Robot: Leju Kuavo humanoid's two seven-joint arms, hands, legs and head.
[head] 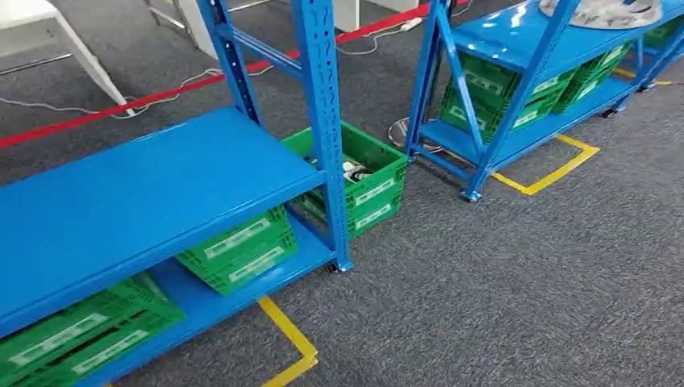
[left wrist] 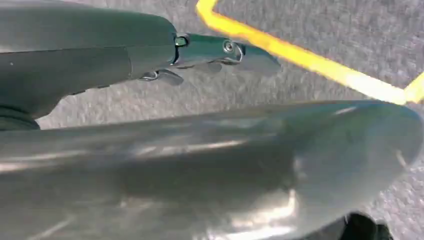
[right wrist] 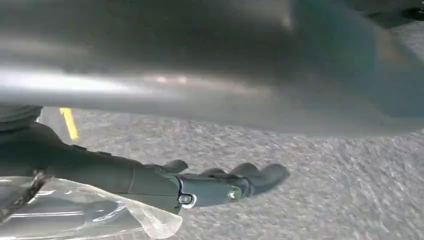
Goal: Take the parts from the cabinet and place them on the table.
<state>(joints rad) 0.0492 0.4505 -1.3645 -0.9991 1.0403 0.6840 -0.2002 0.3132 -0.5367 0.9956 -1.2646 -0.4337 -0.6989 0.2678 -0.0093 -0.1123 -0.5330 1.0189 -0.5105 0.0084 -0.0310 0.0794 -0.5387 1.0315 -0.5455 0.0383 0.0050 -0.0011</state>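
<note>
Head view: we look forward and down from high up, onto the blue shelving (head: 153,193) and grey carpet (head: 500,290).
Wrist views: close behind each robot hand, facing the carpet.
Shared: carpet, yellow tape (left wrist: 310,62).

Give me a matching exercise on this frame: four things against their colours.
Things:
1. shelving rack
2. crate on the floor
3. corner tape by the near rack
4. long tape line on the carpet

Colours:
A. yellow
B. red
C. blue
D. green

Pairs: 1-C, 2-D, 3-A, 4-B
</note>
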